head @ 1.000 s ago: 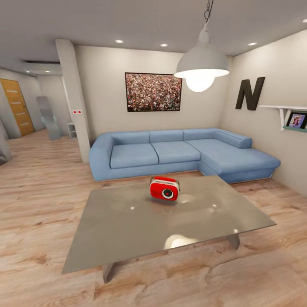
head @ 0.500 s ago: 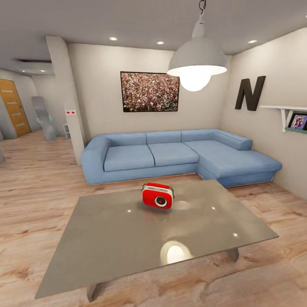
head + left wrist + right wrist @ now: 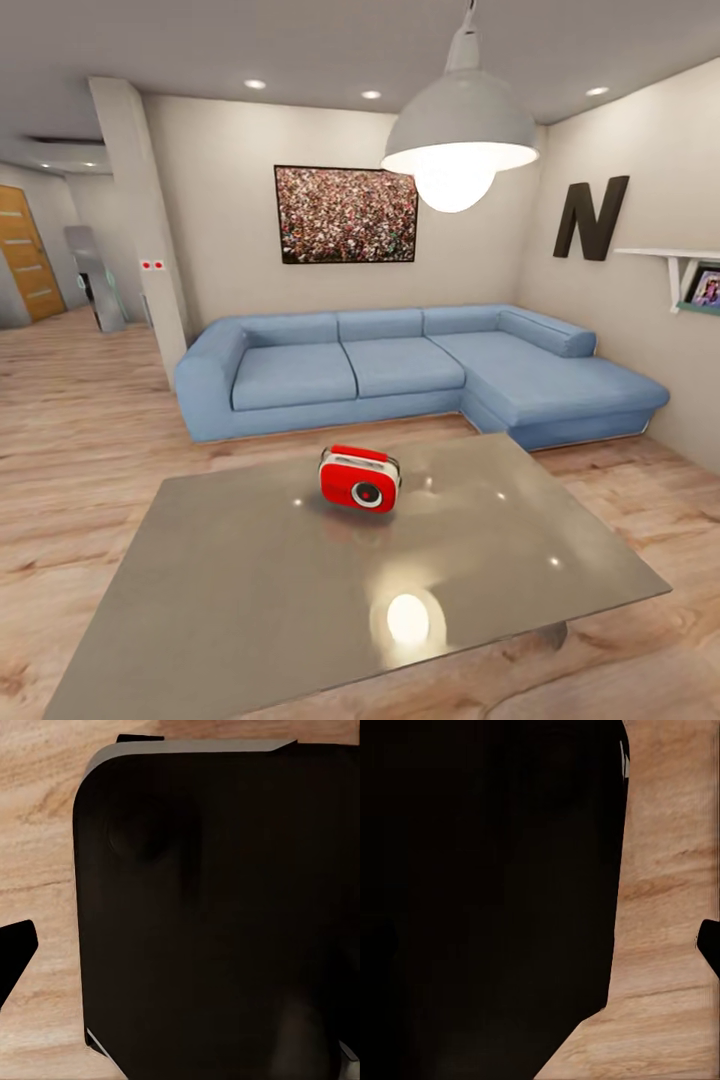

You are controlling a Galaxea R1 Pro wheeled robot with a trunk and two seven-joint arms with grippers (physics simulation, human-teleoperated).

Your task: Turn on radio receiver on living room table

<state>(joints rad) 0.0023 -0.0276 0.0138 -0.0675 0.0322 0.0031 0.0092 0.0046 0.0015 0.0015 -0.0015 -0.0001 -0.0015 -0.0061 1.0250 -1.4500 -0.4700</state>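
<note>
From my seat the head camera looks across the living room (image 3: 90, 430), its light wood plank floor running off toward an orange door (image 3: 25, 250) far on the left. Against the beige back wall sits the blue L-shaped sofa (image 3: 400, 370), with the wide crowd-photo picture (image 3: 346, 214) hung above it. A big grey pendant lamp (image 3: 460, 125) hangs lit in the upper middle of my view, and a dark letter N (image 3: 590, 217) is mounted on the right-hand wall beside a white shelf (image 3: 675, 262).

Nearer to me is the table (image 3: 250, 610), its glossy grey-brown top reflecting the lamp as a bright spot. The radio receiver (image 3: 359, 480) stands upright on the far half of that top, roughly centred side to side (red body, round dark dial facing me, thin handle over the top), well apart from every edge.

The wrist cameras give me little: each shows a large dark rounded body of the robot over plank floor. A dark tip pokes in at the frame edge of each wrist view, but I cannot tell whether either gripper's fingers are open or closed.
</note>
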